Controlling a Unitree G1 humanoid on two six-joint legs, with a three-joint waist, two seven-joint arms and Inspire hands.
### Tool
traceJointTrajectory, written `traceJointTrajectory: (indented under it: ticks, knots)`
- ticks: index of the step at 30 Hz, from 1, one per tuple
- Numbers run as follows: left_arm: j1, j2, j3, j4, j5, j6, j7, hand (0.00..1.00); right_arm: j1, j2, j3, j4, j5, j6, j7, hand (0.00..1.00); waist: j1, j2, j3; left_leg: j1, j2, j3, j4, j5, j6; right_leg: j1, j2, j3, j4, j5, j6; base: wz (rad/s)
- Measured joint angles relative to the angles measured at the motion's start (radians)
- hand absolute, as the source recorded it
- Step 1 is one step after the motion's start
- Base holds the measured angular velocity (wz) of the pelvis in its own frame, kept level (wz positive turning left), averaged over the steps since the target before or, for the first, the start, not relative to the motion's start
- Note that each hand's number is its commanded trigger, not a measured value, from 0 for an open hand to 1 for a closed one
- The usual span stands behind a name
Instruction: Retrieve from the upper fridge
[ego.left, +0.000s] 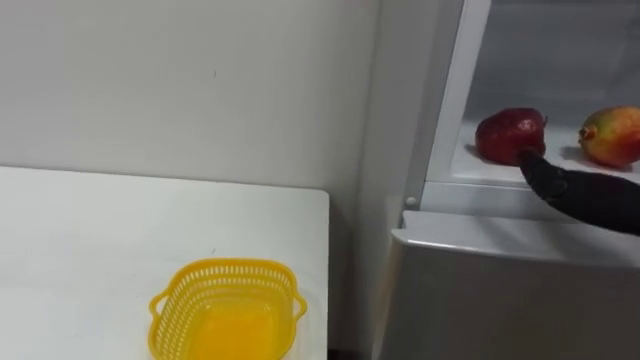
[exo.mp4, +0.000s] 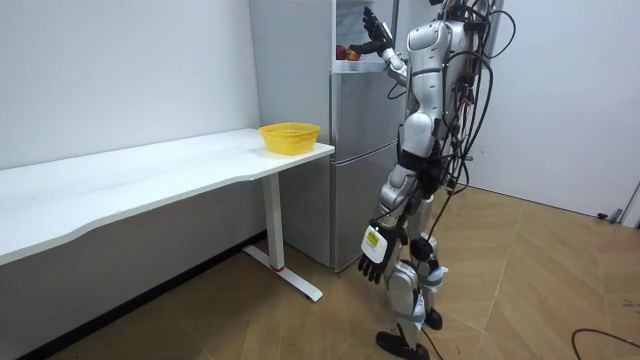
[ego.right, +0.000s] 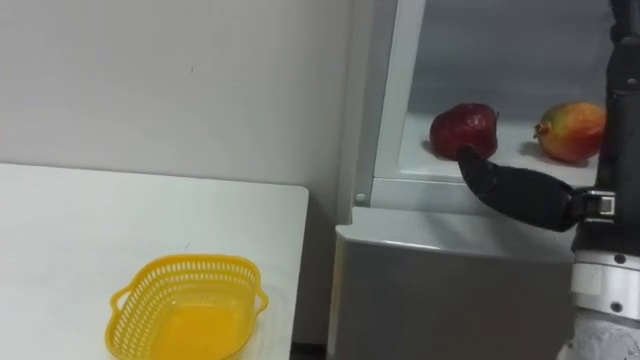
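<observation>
From my seat I have the robot standing in front of the fridge (exo.mp4: 345, 160), right arm raised into the open upper compartment. The right hand (ego.right: 520, 192) is spread open with its fingers pointing up. Its dark thumb reaches across towards the red fruit (ego.right: 465, 128) and the tip is still short of the fruit's lower front; nothing is gripped. That fruit sits on the white shelf (ego.left: 480, 168), close to the front edge and towards the left end. A yellow-red fruit (ego.left: 612, 135) lies further right on the same shelf, apart from the first. The left hand (exo.mp4: 374, 254) hangs beside the thigh with relaxed fingers, holding nothing. On the white table (ego.left: 100, 230) next to the fridge, a yellow basket (ego.left: 230, 267) stands near the right edge, at the end closest to the fridge, with nothing in it
</observation>
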Motion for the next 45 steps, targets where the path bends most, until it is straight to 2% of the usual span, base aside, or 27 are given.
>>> traceJointTrajectory:
  ticks: [3,5,13,18,24,30,35,40,45]
  knots:
    - [0.006,-0.001,0.007,-0.001,0.001,0.002,-0.009,0.00,-0.027,-0.016,-0.002,0.035,0.037,0.014,0.019,0.00,0.002,-0.002,-0.0009,-0.002,-0.001,-0.003,0.002,0.000,0.000,0.001,-0.003,-0.011,0.000,0.000,0.000,0.05]
    - [0.008,0.000,0.008,-0.001,0.001,0.005,-0.018,0.00,-0.048,-0.044,-0.002,0.070,0.044,0.025,0.033,0.00,0.003,-0.002,-0.0011,-0.003,-0.003,-0.007,0.003,0.002,0.001,0.003,-0.006,-0.019,0.001,0.000,0.000,0.07]
    - [0.013,0.000,0.015,-0.019,0.001,0.012,-0.026,0.00,-0.072,-0.057,-0.002,0.100,0.043,0.038,0.049,0.00,0.002,-0.004,-0.0016,-0.002,-0.004,-0.020,0.002,0.005,0.001,0.006,-0.006,-0.026,0.001,0.000,0.000,0.03]
    - [0.027,-0.001,0.017,-0.050,0.002,0.022,-0.028,0.00,-0.074,-0.059,-0.003,0.103,0.052,0.069,0.065,0.00,0.008,-0.015,-0.0028,-0.003,-0.004,-0.022,0.002,0.007,0.000,0.004,-0.006,-0.026,0.002,0.000,0.000,0.00]
    - [0.038,-0.003,0.053,-0.081,0.001,0.027,-0.045,0.00,-0.135,-0.062,-0.002,0.168,0.050,0.080,0.087,0.00,0.011,-0.019,-0.0032,-0.004,-0.005,-0.024,0.004,0.007,0.000,0.006,-0.005,-0.025,0.002,0.000,0.000,0.00]
    - [0.044,-0.003,0.055,-0.099,0.002,0.028,-0.042,0.00,-0.169,-0.105,0.000,0.209,0.039,0.082,0.099,0.00,0.035,-0.018,-0.0024,-0.003,-0.005,-0.026,0.004,0.007,0.000,0.007,-0.005,-0.024,0.002,0.000,0.000,0.00]
    - [0.047,0.003,0.055,-0.119,0.000,0.044,-0.041,0.00,-0.195,-0.128,0.008,0.258,0.091,0.117,0.123,0.00,0.052,-0.020,-0.0006,-0.005,-0.005,-0.027,0.004,0.007,0.000,0.006,-0.005,-0.025,0.002,0.000,0.000,0.00]
    - [0.048,0.008,0.055,-0.139,0.000,0.049,-0.044,0.00,-0.199,-0.151,0.036,0.259,0.153,0.144,0.155,0.00,0.055,-0.021,-0.0006,-0.012,-0.005,-0.032,0.008,0.007,0.000,0.005,-0.005,-0.027,0.001,0.000,0.000,0.01]
    - [0.048,0.010,0.055,-0.162,0.000,0.050,-0.048,0.00,-0.236,-0.153,0.050,0.305,0.160,0.147,0.183,0.00,0.055,-0.024,-0.0003,-0.017,-0.005,-0.038,0.012,0.007,0.000,0.004,-0.006,-0.036,0.001,0.000,0.000,0.03]
